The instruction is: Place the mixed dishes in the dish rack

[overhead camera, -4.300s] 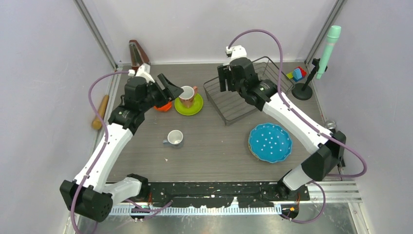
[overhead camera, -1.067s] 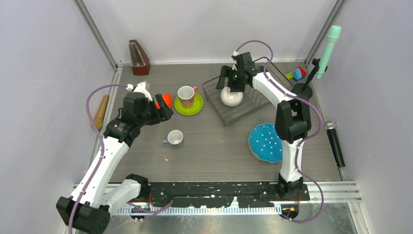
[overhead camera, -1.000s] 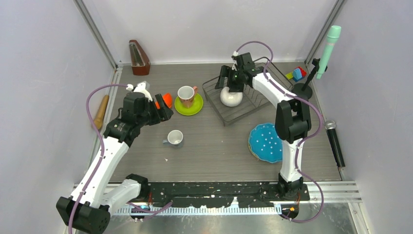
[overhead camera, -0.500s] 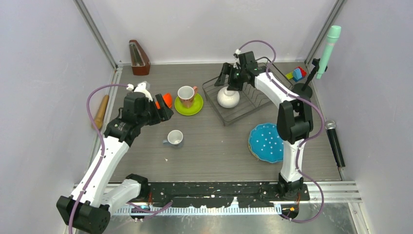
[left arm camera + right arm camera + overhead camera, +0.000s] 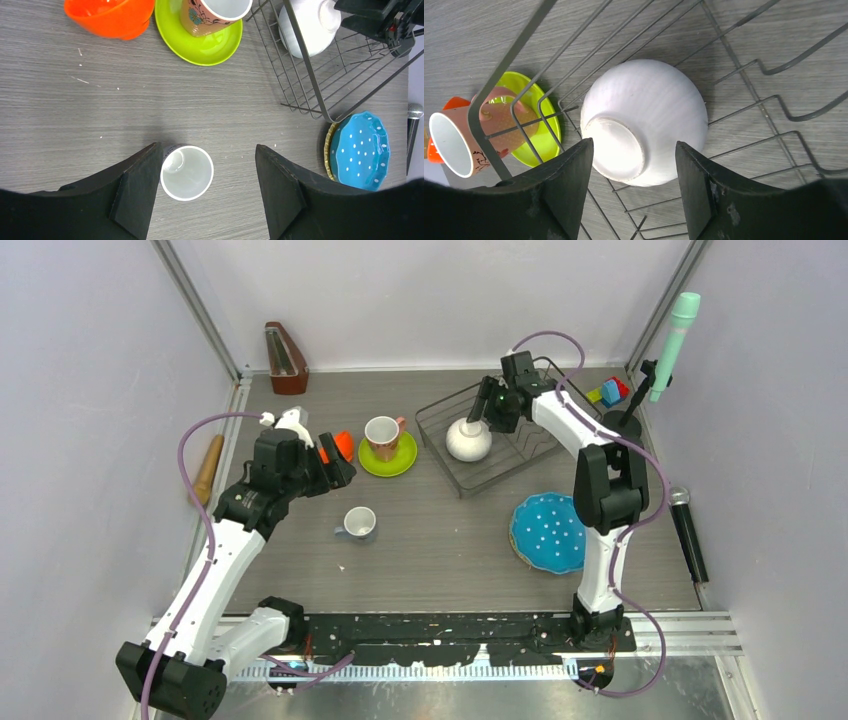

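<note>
Left gripper (image 5: 209,150) is seen spread and empty above table (image 5: 440,560), with small pale grey-white mug (image 5: 186,172) upright below, between the fingers in the wrist view. Small orange bowl (image 5: 343,445) is set just left of lime-green plate (image 5: 392,464), on which pink mug (image 5: 381,434) is stood. White bowl (image 5: 644,117) is laid upside down inside dish rack (image 5: 497,468). Right gripper (image 5: 634,150) is held spread over it, nothing pinched. Blue white-dotted plate (image 5: 548,532) is left on table, near dish rack.

The right plate (image 5: 555,533) is blue with white dots. The small plate (image 5: 200,47) is lime green, and the mug on it (image 5: 197,20) is pink with, it seems, a teal flower. The bowl in the rack (image 5: 649,110) is white, the left bowl (image 5: 107,15) orange, the rack (image 5: 305,55) black, the near mug (image 5: 186,172) pale grey-white.
</note>
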Controlling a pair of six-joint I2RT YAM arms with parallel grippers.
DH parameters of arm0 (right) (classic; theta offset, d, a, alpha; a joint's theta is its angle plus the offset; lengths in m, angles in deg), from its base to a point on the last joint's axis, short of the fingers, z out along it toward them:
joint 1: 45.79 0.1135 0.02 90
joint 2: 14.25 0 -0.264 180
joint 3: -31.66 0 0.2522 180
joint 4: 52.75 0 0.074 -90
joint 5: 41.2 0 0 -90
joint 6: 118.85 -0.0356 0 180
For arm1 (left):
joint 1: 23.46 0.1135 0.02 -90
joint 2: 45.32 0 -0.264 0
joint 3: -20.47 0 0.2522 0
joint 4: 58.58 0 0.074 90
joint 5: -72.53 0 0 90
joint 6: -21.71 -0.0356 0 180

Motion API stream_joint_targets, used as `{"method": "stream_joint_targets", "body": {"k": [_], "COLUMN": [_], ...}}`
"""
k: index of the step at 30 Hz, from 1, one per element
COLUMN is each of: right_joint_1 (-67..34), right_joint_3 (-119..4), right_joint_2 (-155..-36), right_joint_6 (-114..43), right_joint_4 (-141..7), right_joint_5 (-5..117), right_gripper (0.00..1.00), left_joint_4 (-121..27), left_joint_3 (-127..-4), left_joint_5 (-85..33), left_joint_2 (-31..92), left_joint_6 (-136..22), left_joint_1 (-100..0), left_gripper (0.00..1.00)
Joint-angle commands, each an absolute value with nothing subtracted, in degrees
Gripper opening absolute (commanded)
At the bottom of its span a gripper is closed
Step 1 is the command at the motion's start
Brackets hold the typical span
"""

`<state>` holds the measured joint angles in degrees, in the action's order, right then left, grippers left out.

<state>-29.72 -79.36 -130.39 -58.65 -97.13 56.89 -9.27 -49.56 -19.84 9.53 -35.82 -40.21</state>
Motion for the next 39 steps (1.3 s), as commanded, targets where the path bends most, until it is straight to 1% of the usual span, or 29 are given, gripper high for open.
{"method": "stream_joint_targets", "body": {"k": [1, 6, 9, 15, 17, 19, 20, 21, 23, 28, 32, 39], "right_joint_1": [-29.17, -27.43, -26.36, -24.97, -25.13, -25.50, -25.71, -26.16, -26.79, -27.16, -27.21, -27.25], "right_joint_3": [-77.97, -76.76, -76.32, -75.86, -75.50, -74.93, -74.72, -74.61, -74.57, -73.03, -68.35, -60.48], "right_joint_2": [-130.89, -131.71, -131.76, -131.22, -130.06, -128.31, -127.01, -126.40, -124.36, -117.68, -111.52, -100.96], "right_joint_6": [-63.96, -67.39, -69.17, -70.31, -69.51, -68.62, -68.25, -67.44, -65.88, -61.35, -59.36, -56.57], "right_joint_4": [-90.89, -86.97, -84.09, -82.65, -83.01, -83.57, -84.05, -84.38, -85.71, -90.53, -91.60, -93.40], "right_joint_5": [60.81, 64.09, 65.52, 67.16, 66.34, 65.28, 64.99, 64.49, 63.73, 59.89, 57.97, 55.89], "right_gripper": [0.66, 0.62, 0.55, 0.54, 0.60, 0.72, 0.75, 0.81, 0.88, 0.90, 0.88, 0.86], "left_joint_4": [-9.63, -9.81, -9.90, -8.96, -8.42, -7.38, -6.67, -6.04, -4.82, -4.57, -7.68, -10.41], "left_joint_3": [-49.39, -48.52, -48.26, -47.69, -46.68, -45.74, -45.34, -44.98, -44.51, -42.46, -39.96, -39.19], "left_joint_5": [-18.88, -18.67, -18.74, -18.89, -18.70, -18.18, -18.00, -17.96, -17.92, -17.91, -17.97, -15.18], "left_joint_2": [8.34, 7.71, 7.58, 7.84, 7.85, 8.21, 8.53, 8.96, 10.09, 12.53, 14.24, 18.26], "left_joint_6": [-36.71, -35.41, -35.47, -35.41, -34.90, -34.55, -34.66, -34.83, -35.47, -36.46, -36.19, -36.82], "left_joint_1": [-40.07, -40.06, -40.04, -40.07, -40.07, -40.06, -40.07, -40.07, -40.07, -40.86, -42.32, -43.76], "left_gripper": [0.70, 0.70, 0.70, 0.70, 0.70, 0.70, 0.71, 0.73, 0.74, 0.72, 0.68, 0.65]}}
